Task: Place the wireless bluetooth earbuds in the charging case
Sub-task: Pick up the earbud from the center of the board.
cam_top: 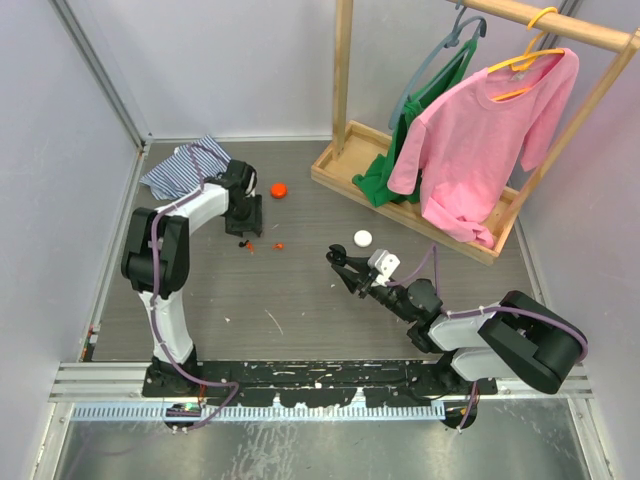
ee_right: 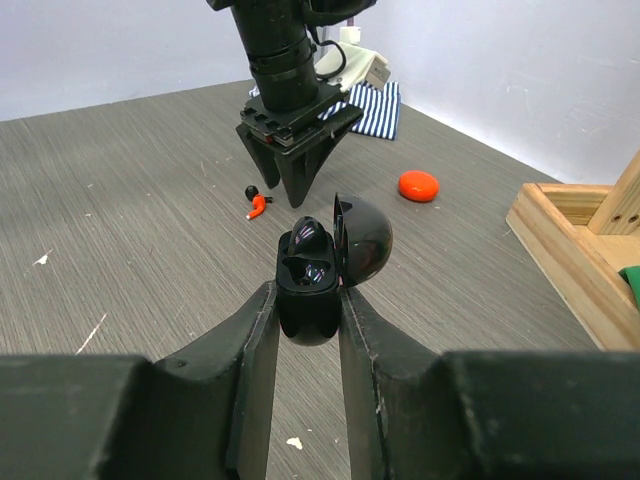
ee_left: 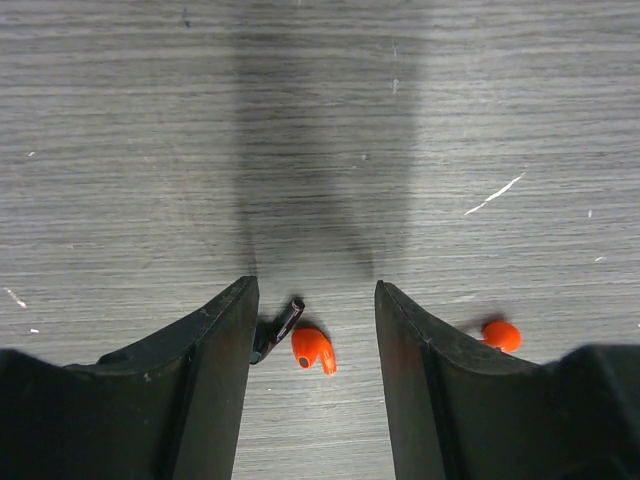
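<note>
Nearest the near edge of the counter [cam_top: 300, 310], right of centre, the right gripper [cam_top: 344, 268] is clamped on the open charging case [ee_right: 308, 305]. Its lid is tipped back, and a dark earbud [ee_right: 305, 238] apparently sits inside. Farther in, toward the left edge, the left gripper [ee_left: 315, 290] hangs spread over a red-orange earbud [ee_left: 313, 350]. A black piece [ee_left: 282, 324] lies against one finger, and a small orange bit [ee_left: 500, 335] lies outside the other. Closing here could pinch the black piece too or squirt the tiny earbud away. An off-centre grip would leave it twisted for its socket. Beyond lie an orange puck [cam_top: 279, 189] and, in the far left corner, a striped cloth [cam_top: 185, 165].
</note>
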